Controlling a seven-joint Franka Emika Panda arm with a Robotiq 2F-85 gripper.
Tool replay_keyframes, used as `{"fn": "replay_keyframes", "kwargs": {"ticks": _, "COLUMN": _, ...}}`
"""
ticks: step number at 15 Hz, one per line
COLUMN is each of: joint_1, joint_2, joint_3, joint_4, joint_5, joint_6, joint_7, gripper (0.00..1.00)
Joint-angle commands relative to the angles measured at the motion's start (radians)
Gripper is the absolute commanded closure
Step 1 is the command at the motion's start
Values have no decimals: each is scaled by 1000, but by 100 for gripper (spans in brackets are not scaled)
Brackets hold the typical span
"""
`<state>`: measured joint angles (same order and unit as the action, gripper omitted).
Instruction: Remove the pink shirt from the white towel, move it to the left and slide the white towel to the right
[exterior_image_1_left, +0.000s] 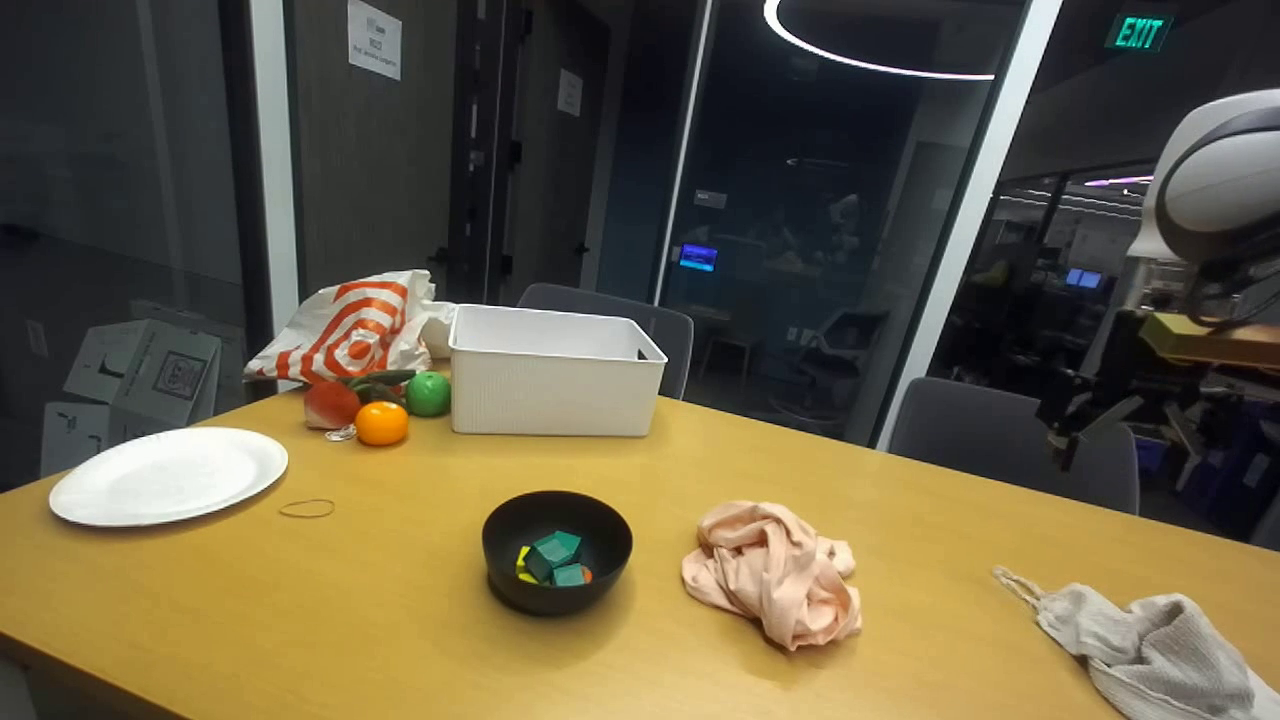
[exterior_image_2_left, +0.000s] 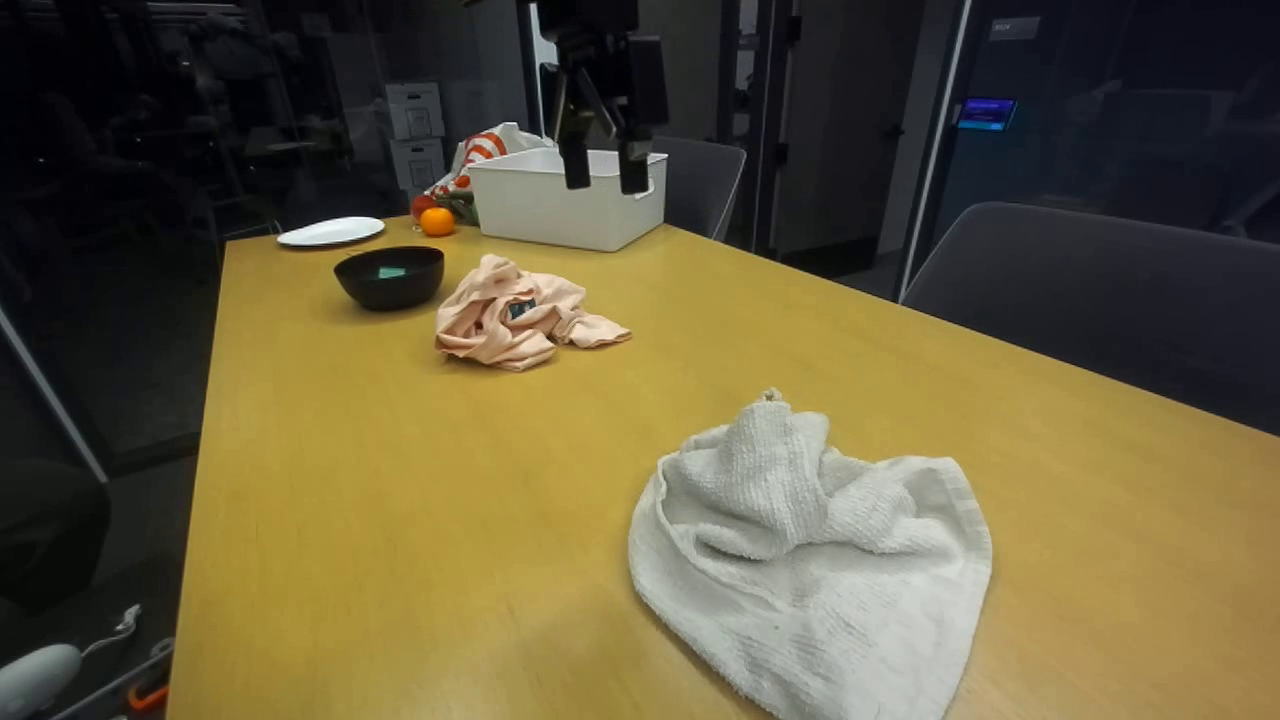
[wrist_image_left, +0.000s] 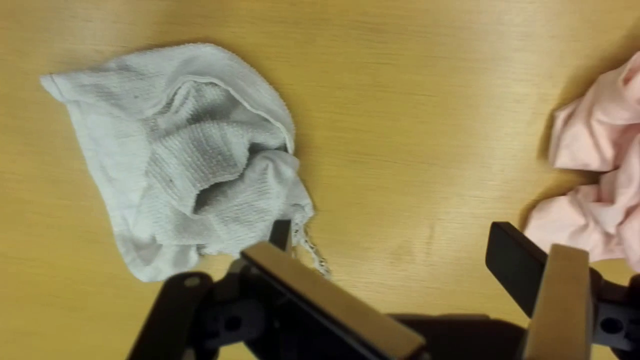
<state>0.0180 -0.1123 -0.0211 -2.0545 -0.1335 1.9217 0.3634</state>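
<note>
white, rounded arm (exterior_image_1_left: 1225, 185) — black, angular fingers (wrist_image_left: 516, 267) with tan-looking strips (wrist_image_left: 561, 300)

Wood-toned table (exterior_image_1_left: 400, 620), as seen in an exterior view: plate (exterior_image_1_left: 170, 476) is lying at left, thin loop (exterior_image_1_left: 307, 517) just right of it. Bin (exterior_image_1_left: 550, 395) is standing at far side; green ball (exterior_image_1_left: 429, 394) is sitting just left of it, then orange (exterior_image_1_left: 381, 424) and red item (exterior_image_1_left: 331, 402) farther left. Bowl (exterior_image_1_left: 555, 602) is resting mid-table. Shirt (exterior_image_1_left: 775, 580) is lying crumpled to its right; towel (exterior_image_1_left: 1170, 645) is lying rumpled at near right, well apart.
</note>
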Motion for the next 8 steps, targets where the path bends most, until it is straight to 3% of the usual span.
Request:
{"fn": "replay_keyframes", "kwargs": {"ticks": 1, "joint_1": 15, "joint_2": 2, "joint_3": 41, "joint_4": 6, "joint_5": 55, "joint_6": 27, "joint_7": -54, "gripper": 0}}
{"fn": "replay_keyframes", "kwargs": {"ticks": 8, "joint_1": 2, "joint_2": 9, "joint_3": 52, "joint_4": -4, "joint_5": 32, "joint_6": 9, "joint_7": -23, "gripper": 0}}
